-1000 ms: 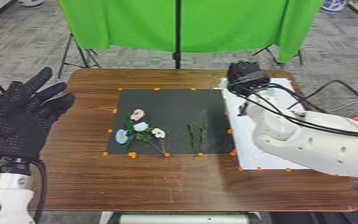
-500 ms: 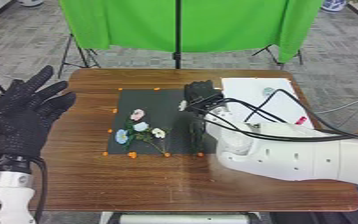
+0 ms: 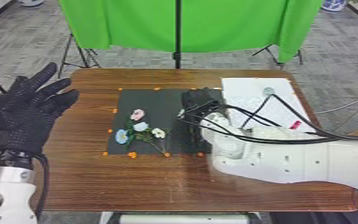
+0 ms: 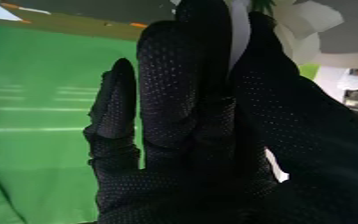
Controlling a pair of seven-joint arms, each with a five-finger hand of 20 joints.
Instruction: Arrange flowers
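Brown wooden table (image 3: 140, 185), grain running across it. Black mat (image 3: 149, 97) at mid-table, orange marks (image 3: 133, 155) along its border; white sheet (image 3: 246, 89) to its right, with a small pink item (image 3: 295, 125) on it. Flowers on the mat's left half: pink one (image 3: 137, 114) farthest off, pale one (image 3: 141, 126) below it, blue one (image 3: 121, 136) to the left, small white one (image 3: 159, 133) to the right, stems trailing nearward.

Left hand (image 3: 24, 112) raised at the table's left side, fingers spread wide. Right hand (image 3: 199, 98) over the mat's right part, narrow, thumb and fingers closed on a white flower (image 4: 310, 20); green leaf beside its petals in the right wrist view. Black cables (image 3: 278, 138) loop over the right arm.

Room: green cloth (image 3: 131, 25) beyond the table, black pole (image 3: 178, 30) down its middle, stand legs either side. Grey carpet (image 3: 33, 50); blue-and-white pot (image 3: 334, 5) at far right.
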